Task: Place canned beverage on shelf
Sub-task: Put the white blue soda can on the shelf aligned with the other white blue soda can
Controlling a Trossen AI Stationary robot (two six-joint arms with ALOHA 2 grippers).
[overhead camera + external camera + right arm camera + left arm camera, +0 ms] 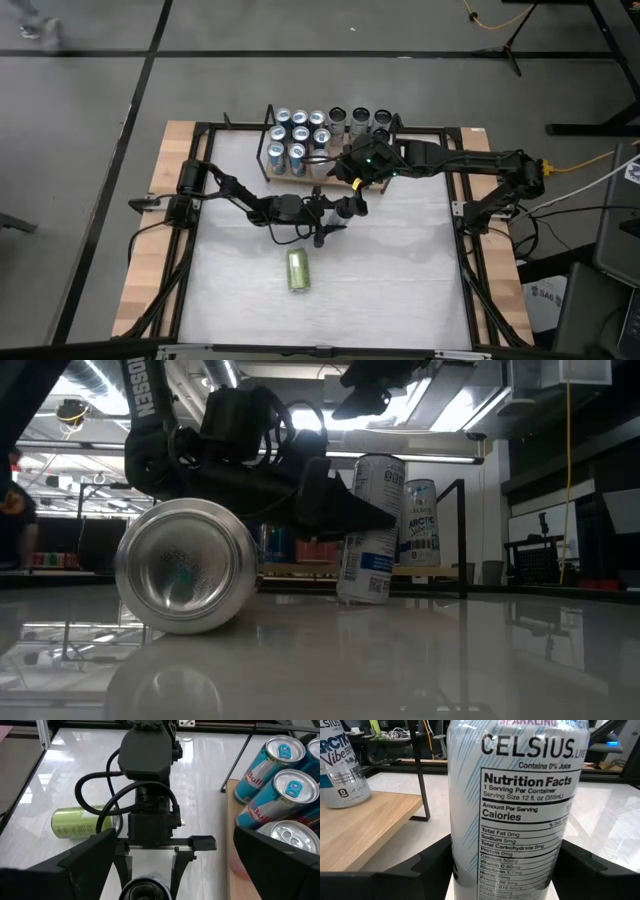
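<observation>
Gripped between the left gripper's (352, 208) fingers (415, 865): a white Celsius can (517, 805), tilted on the table (400, 270) just short of the shelf (355, 827). Hovering above it, fingers spread and empty: the right gripper (352, 170). In front of the left gripper, lying sideways: a green can (298, 269).

Roughly a dozen cans (297, 140) are standing on one shelf (318, 181); one green can (298, 270) is lying apart.

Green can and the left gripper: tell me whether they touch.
Apart. The high view shows bare table between the green can, lying on its side, and the left gripper.
</observation>
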